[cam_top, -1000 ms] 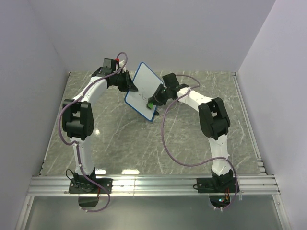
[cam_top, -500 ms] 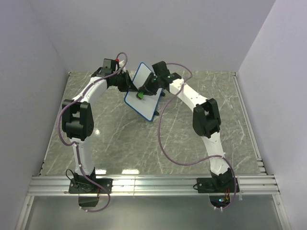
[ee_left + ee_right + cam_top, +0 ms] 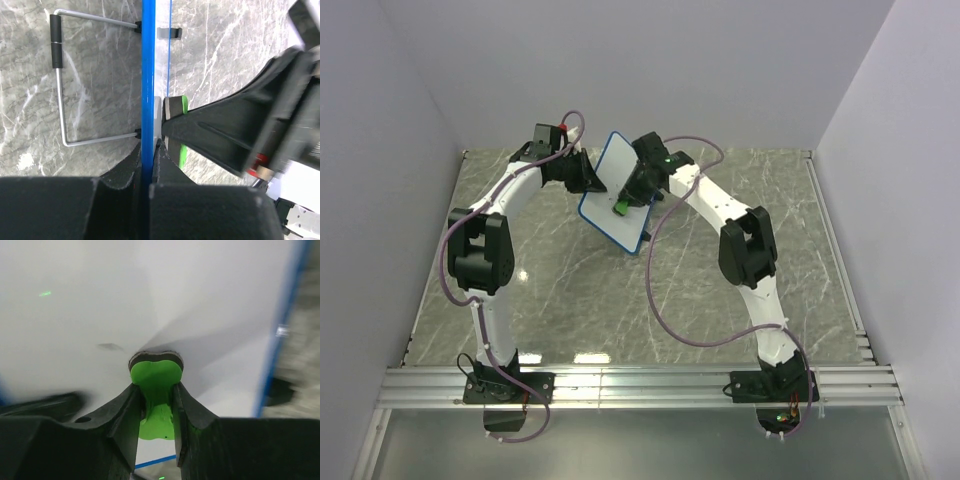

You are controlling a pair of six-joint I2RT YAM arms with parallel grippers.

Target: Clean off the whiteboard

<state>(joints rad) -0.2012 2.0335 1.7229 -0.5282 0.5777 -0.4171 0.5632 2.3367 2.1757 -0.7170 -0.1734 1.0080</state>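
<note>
with the board [image 3: 620, 158] tilted up near the table's [image 3: 580, 300] far edge, its blue rim pinched in the left tool [image 3: 147, 150] and the right tool [image 3: 156, 395] clamped on the green eraser [image 3: 156, 374] against its face, wipe flat with steady pressure, bracing the rim.

Left arm [image 3: 485, 250]: rises from the near-left base, elbow bent, forearm reaching away and to the right.
Left gripper [image 3: 588, 182]: fingers pinched onto the left edge of the whiteboard [image 3: 618, 158], one finger on each face.
Right arm [image 3: 748, 250]: rises from the near-right base, elbow high, forearm arching away and to the left.
Right gripper [image 3: 626, 198]: angled down at the board's face, fingers clamped on a green eraser [image 3: 156, 374], its dark pad against the white surface.
Spacing: the two grippers are near each other; whether they touch cannot be told.
</note>
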